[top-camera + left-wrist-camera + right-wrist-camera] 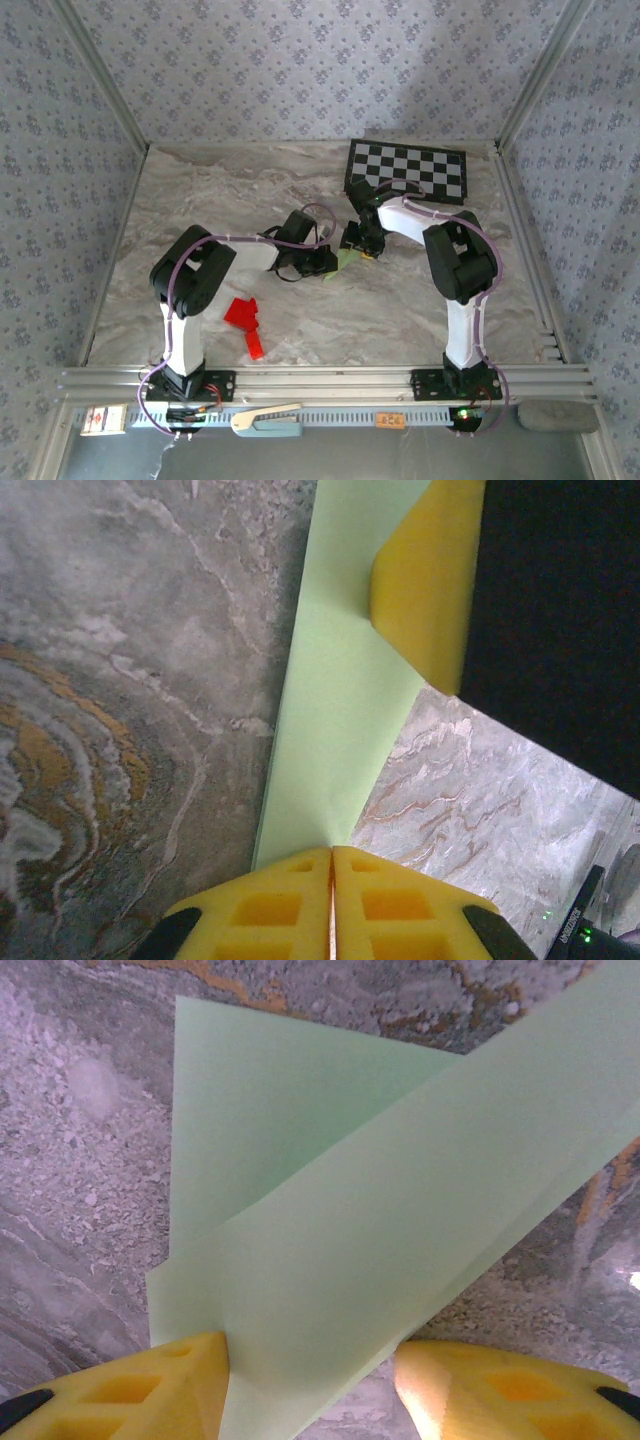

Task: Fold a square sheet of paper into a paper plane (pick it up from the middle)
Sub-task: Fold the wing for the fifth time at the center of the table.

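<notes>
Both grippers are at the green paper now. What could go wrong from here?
The left gripper is shut on just the narrow end of the green paper; a pull could tear it or slip it out. The right gripper stands open around overlapping flaps, so they may spring apart. Both grippers sit close together and might collide.
</notes>
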Controlling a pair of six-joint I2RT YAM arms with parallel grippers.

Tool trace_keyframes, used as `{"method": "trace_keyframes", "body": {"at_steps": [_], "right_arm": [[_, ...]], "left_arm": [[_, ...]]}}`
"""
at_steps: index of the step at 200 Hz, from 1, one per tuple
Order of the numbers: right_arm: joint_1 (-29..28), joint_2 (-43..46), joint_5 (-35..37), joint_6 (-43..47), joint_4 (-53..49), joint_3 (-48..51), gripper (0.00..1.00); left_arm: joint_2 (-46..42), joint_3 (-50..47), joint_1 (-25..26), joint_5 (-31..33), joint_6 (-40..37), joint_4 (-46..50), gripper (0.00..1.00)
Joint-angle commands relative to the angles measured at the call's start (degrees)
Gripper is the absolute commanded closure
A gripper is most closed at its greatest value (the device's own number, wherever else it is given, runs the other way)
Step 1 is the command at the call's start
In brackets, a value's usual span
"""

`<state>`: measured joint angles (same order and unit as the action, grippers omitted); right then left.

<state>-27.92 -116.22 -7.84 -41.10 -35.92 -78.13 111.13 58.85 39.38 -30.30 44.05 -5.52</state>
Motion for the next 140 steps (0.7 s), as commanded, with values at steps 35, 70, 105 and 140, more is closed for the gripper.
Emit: {"method": "trace_keyframes", "body": {"at_steps": [35, 70, 105, 140], "right_arm": [[-0.55, -9.19, 3.83, -0.01, -1.71, 3.89, 0.46], [-0.81, -9.51, 3.97, 0.03, -2.05, 3.44, 0.46], [-0.91, -9.64, 3.89, 0.07, -2.18, 3.24, 0.46], [-1.04, -9.71, 3.81, 0.23, -2.22, 3.11, 0.46]], "left_arm": [[0.92, -0.06, -0.40, 1.65, 0.94, 1.61, 0.92], [0.59, -0.23, -0.70, 1.80, 1.53, 1.62, 0.93], [-0.93, -0.14, -0.71, 0.24, 2.23, -0.28, 0.92], [-0.78, 0.84, -0.88, 0.37, 2.09, -0.11, 0.90]]}}
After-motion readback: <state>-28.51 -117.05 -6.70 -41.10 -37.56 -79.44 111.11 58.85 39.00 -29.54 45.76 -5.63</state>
